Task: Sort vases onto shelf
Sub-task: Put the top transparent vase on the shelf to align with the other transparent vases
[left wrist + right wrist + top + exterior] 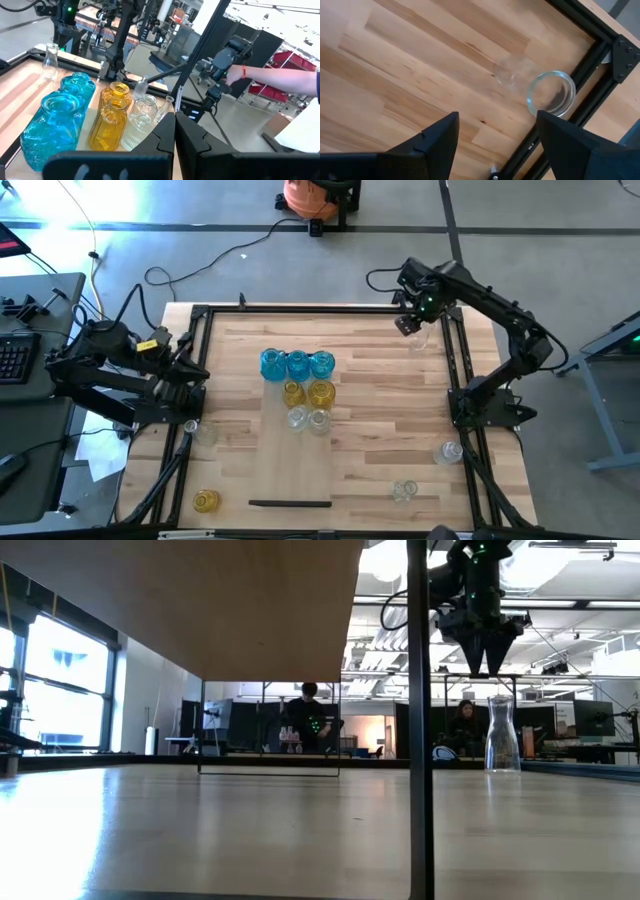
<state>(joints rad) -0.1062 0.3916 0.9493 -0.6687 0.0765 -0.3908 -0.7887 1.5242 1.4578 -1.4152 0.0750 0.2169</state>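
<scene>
Only the low view shows height: the right gripper (487, 668) hangs clear above a tall clear glass vase (501, 735) standing upright on the striped plank tabletop (250, 830) in the right half of the frame, not touching it. The right wrist view looks straight down into that vase's round mouth (551, 93), beside the black metal frame rail (590, 107), with the two dark fingers (437, 137) spread wide and empty.

In the high view this vase (418, 337) sits at the upper right, under the right gripper (408, 321). On the pale wooden shelf panel (290, 465) in mid-frame stand seven vases: three blue (297, 365), two yellow (320, 392), two clear (308, 420). Off the panel are a clear one (205, 432) at the left, a yellow one (206, 500) at the lower left, and two clear ones (451, 451) (404, 491) at the lower right.

The left gripper (190, 385) waits at the left edge; the left wrist view shows its fingers (172, 142) pressed together, holding nothing, and a person's arm (280, 80) in the room at the right.
</scene>
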